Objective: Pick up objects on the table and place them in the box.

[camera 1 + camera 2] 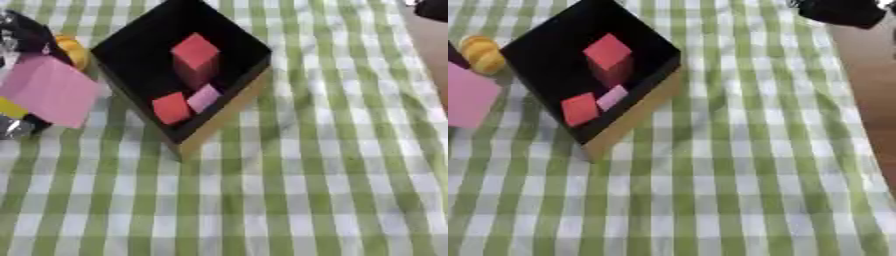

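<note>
A: The left hand point(19, 75) sits at the far left edge of the left eye view, dark with silver parts, and it appears to be gripping a large pink block point(48, 90). Its fingers are mostly hidden behind the block, so the hold is a judgement, not something plainly seen.

B: What else is on that side?

A: A rounded yellow object point(483, 52) lies on the table just beside the box's left corner. Something small and yellow point(10, 107) also shows under the pink block; I cannot make out what it is.

B: And the box?

A: The black box point(223, 117) lies directly to the right of the pink block, turned corner-on like a diamond. Inside are a tall red block point(194, 52), a smaller red cube point(171, 107) and a pale pink piece point(204, 97) touching it.

B: So the move is rightward?

A: I'd say so: the left hand is far nearer, and the block must pass right over the near-left wall. The green checked tablecloth point(306, 190) lies bare to the right. A dark shape, perhaps the right hand point(842, 11), shows in the upper right corner; I cannot tell its fingers' state.
</note>
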Robot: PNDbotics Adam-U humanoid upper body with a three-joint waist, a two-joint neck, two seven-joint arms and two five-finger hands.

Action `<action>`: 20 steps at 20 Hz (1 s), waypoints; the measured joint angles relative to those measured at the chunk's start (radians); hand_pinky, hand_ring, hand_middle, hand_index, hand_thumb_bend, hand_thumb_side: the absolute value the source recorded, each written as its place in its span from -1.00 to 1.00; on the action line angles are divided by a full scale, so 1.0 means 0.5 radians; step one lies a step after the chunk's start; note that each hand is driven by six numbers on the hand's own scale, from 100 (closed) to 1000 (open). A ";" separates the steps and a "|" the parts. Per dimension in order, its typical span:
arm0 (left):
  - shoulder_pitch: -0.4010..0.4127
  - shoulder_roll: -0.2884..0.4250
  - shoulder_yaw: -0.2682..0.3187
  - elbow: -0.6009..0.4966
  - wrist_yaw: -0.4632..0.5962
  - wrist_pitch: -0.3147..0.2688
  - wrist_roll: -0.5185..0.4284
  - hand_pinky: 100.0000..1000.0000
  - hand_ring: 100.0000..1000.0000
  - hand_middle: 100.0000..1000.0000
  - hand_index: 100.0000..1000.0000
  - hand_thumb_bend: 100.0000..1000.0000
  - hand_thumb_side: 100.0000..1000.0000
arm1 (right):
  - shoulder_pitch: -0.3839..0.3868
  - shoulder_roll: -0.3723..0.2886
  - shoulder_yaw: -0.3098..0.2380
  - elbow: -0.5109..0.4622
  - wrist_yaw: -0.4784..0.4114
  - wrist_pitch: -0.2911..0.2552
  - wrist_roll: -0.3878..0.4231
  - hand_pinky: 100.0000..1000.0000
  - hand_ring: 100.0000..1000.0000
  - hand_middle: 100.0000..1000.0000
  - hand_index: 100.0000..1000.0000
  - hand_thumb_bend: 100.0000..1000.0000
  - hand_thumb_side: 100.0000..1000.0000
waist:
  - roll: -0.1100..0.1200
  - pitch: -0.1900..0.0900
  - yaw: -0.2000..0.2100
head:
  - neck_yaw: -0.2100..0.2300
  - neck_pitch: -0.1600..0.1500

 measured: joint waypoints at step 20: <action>-0.478 -0.556 -0.051 0.934 -0.309 -0.101 0.282 0.63 0.43 0.26 0.42 -0.72 -0.80 | -0.069 0.000 0.015 0.000 -0.018 -0.019 0.021 0.53 0.34 0.14 0.66 -1.00 -0.18 | 0.006 0.002 -0.015 | 0.123 -0.038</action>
